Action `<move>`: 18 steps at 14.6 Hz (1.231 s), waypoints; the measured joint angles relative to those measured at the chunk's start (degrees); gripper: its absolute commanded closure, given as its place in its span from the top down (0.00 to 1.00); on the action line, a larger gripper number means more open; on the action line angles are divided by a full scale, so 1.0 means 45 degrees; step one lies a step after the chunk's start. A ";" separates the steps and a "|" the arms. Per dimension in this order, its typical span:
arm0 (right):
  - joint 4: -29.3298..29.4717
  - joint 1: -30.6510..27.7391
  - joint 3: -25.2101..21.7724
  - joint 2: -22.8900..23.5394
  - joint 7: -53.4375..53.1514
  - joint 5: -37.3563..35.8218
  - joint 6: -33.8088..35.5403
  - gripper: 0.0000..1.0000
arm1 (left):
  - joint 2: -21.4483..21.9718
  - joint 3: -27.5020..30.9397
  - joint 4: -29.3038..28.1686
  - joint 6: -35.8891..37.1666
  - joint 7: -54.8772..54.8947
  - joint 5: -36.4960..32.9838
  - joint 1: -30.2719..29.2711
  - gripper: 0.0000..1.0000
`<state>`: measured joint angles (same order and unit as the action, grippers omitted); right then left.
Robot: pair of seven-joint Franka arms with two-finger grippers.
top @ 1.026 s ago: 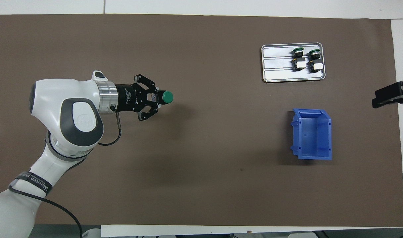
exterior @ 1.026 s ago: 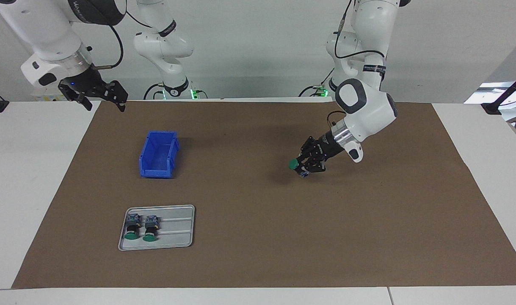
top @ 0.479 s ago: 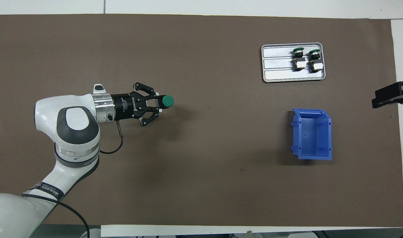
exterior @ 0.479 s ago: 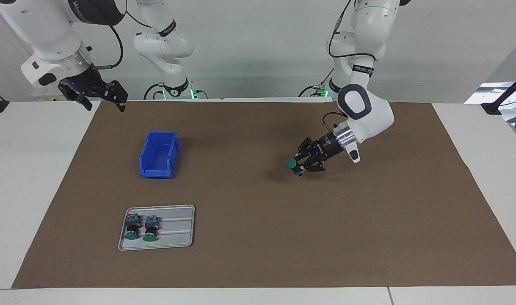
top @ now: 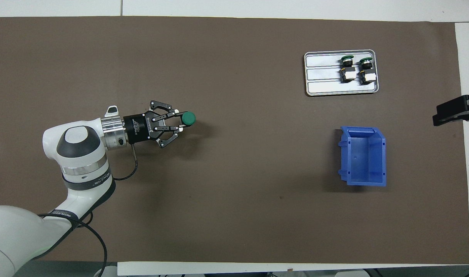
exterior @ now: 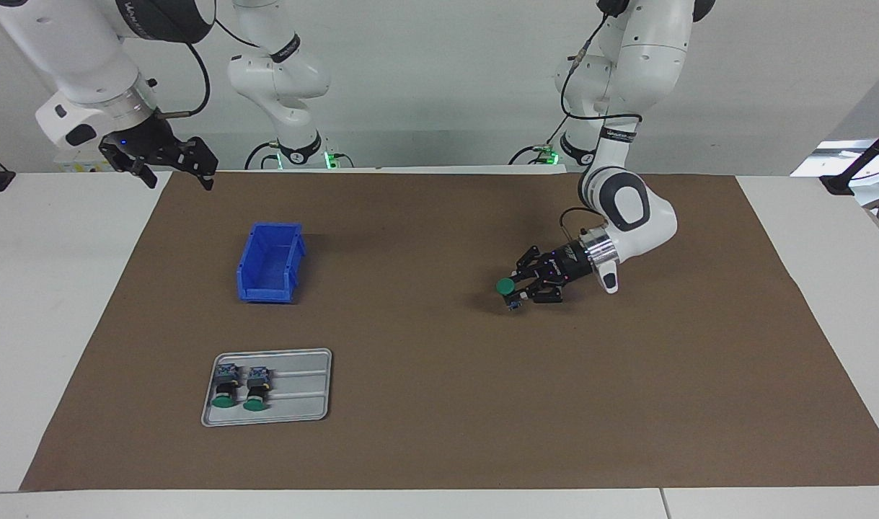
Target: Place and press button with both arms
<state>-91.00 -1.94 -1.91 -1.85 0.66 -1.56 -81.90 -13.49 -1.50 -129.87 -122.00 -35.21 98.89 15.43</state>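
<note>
My left gripper pinches the green-capped button low over the brown mat; my right gripper waits, spread wide.

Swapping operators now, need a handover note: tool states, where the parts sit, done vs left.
Left tool: shut on the button, low over the brown mat, toward the left arm's end.
Right tool: open, waiting by the middle of the mat's edge at its own end.
Two spare buttons lie in the grey tray; blue bin sits nearer the robots.
Done: pick.
Left: set down, press.
</note>
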 measured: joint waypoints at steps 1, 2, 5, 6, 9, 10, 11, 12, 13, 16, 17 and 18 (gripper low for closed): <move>0.0000 0.0000 0.0000 0.0000 0.0000 0.0000 0.0000 0.99 | -0.0154 -0.0003 -0.0068 0.0157 0.0395 0.0422 -0.0021 0.00; 0.0000 0.0000 0.0000 0.0000 0.0000 0.0000 0.0000 0.99 | -0.0292 -0.0028 -0.0076 0.0387 0.0820 0.0735 -0.0016 0.00; 0.0000 0.0000 0.0000 0.0000 0.0000 0.0000 0.0000 0.99 | -0.0466 -0.0088 -0.0082 0.0815 0.1425 0.1020 0.0007 0.00; 0.0000 0.0001 0.0000 0.0000 0.0000 0.0000 0.0000 0.99 | -0.0469 -0.0096 -0.0090 0.0831 0.1452 0.1026 0.0007 0.00; 0.0000 0.0000 0.0000 0.0000 0.0000 0.0000 0.0000 0.99 | -0.0522 -0.0127 -0.0179 0.0841 0.1615 0.1308 0.0052 0.00; 0.0000 0.0000 0.0000 0.0000 0.0000 0.0000 0.0000 0.99 | -0.0559 -0.0134 -0.0217 0.0842 0.1716 0.1389 0.0148 0.00; 0.0000 0.0001 0.0000 0.0000 0.0000 0.0000 0.0000 0.99 | -0.0590 -0.0155 -0.0237 0.0842 0.1805 0.1461 0.0231 0.00; 0.0000 0.0000 0.0000 0.0000 0.0000 0.0000 0.0000 0.99 | -0.0619 -0.0163 -0.0248 0.0842 0.1857 0.1506 0.0288 0.00; 0.0000 0.0001 0.0000 0.0000 0.0000 0.0000 0.0000 0.99 | -0.0644 -0.0163 -0.0271 0.0842 0.1950 0.1512 0.0327 0.00; 0.0000 0.0001 0.0000 0.0000 0.0000 0.0000 0.0000 0.99 | -0.0669 -0.0162 -0.0396 0.0859 0.2324 0.1528 0.0339 0.00; 0.0000 0.0000 0.0000 0.0000 0.0000 0.0000 0.0000 0.99 | -0.0717 -0.0161 -0.0425 0.0893 0.2474 0.1536 0.0338 0.00; 0.0000 0.0001 0.0000 0.0000 0.0000 0.0000 0.0000 0.99 | -0.0813 -0.0154 -0.0456 0.1052 0.2712 0.1568 0.0330 0.00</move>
<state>-91.00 -1.94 -1.91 -1.85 0.66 -1.56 -81.90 -17.15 -2.19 -131.92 -117.27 -23.00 105.94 16.91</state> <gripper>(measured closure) 0.004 0.674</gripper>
